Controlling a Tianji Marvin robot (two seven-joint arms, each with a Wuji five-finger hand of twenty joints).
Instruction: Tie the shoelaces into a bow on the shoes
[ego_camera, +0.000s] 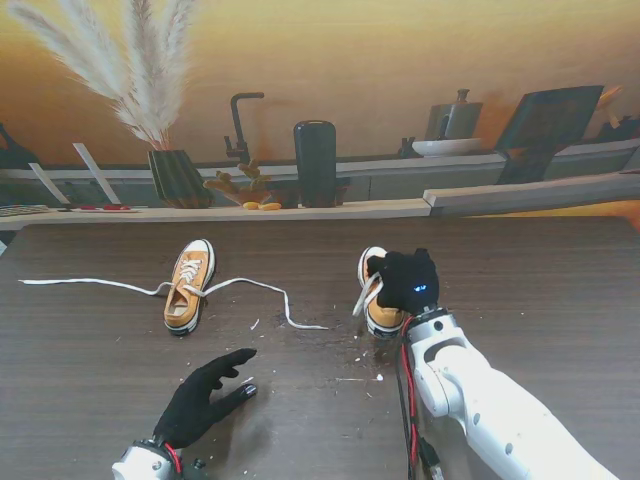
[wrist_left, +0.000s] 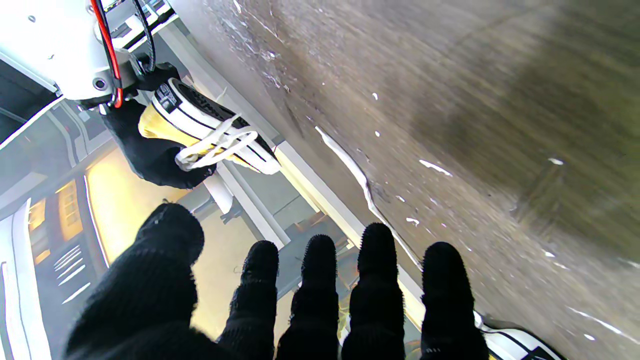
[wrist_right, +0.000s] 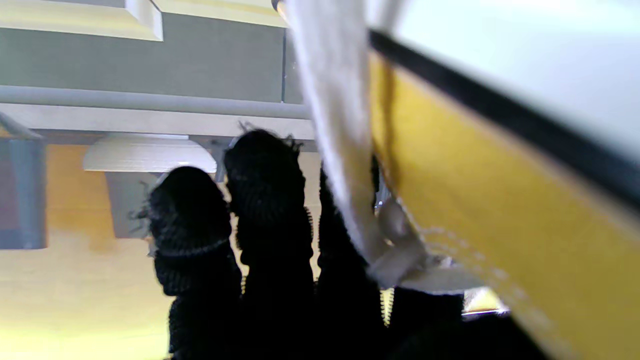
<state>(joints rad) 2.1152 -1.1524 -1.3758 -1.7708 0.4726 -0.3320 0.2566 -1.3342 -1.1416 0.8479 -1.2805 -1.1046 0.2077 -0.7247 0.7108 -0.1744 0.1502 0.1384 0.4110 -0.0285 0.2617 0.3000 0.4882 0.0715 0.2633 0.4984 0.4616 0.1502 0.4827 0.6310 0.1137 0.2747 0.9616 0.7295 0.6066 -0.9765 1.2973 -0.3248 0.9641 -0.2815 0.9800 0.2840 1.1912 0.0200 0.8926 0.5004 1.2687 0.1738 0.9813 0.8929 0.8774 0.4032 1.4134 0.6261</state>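
Observation:
Two yellow canvas shoes with white soles are in view, one on the dark wood table (ego_camera: 520, 270) and one held above it. The left shoe (ego_camera: 188, 285) lies flat, its white lace (ego_camera: 262, 293) untied and trailing out to both sides. My right hand (ego_camera: 408, 280) in its black glove is wrapped over the right shoe (ego_camera: 378, 316), whose loose lace (ego_camera: 366, 295) hangs beside it. In the left wrist view that shoe (wrist_left: 210, 135) looks tilted in the hand. The right wrist view shows yellow canvas (wrist_right: 500, 225) and lace (wrist_right: 340, 150) pressed against the fingers (wrist_right: 265, 200). My left hand (ego_camera: 205, 395) hovers, fingers spread and holding nothing.
Small white scraps (ego_camera: 350, 360) litter the table between the shoes. A ledge along the table's far edge carries a vase of pampas grass (ego_camera: 178, 178), a black cylinder (ego_camera: 315, 163) and small yellow items (ego_camera: 262, 205). Red cables (ego_camera: 408, 400) run along my right forearm.

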